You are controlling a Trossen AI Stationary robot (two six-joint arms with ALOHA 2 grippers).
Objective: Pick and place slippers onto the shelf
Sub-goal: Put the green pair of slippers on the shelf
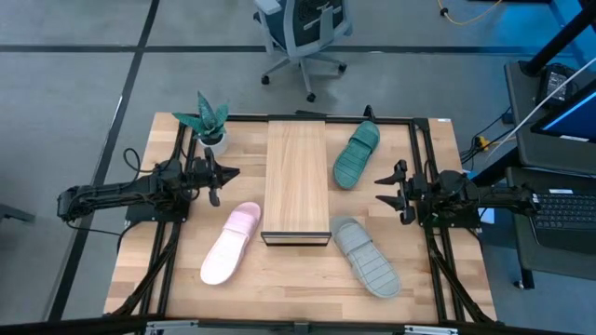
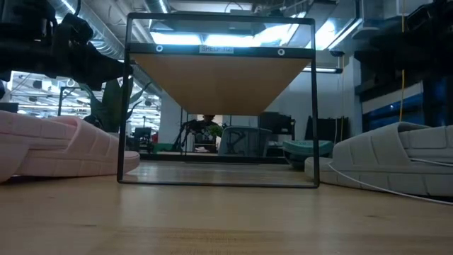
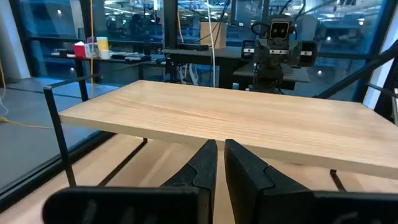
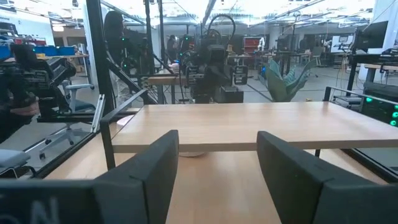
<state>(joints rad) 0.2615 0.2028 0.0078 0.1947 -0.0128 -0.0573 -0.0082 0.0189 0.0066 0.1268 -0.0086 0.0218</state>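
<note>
The shelf [image 1: 296, 177] is a light-wood board on a thin black frame in the table's middle, seen from below in the low view [image 2: 219, 81]. The pale pink slipper [image 1: 231, 244] lies sole-down left of the shelf's near end, and the light grey slipper [image 1: 366, 257] lies right of that end. The teal slipper [image 1: 357, 154] lies beside the shelf's far right side. My left gripper [image 1: 226, 174] is shut and hovers left of the shelf, pointing at it [image 3: 221, 155]. My right gripper [image 1: 384, 189] is open and hovers right of the shelf, facing it [image 4: 217, 168].
A small potted plant [image 1: 209, 121] stands at the far left corner, just beyond my left gripper. Black frame rails [image 1: 424, 149] run along the table's sides. A thin cable [image 2: 368, 185] crosses in front of the grey slipper [image 2: 396, 159]. An office chair [image 1: 303, 33] stands beyond the far edge.
</note>
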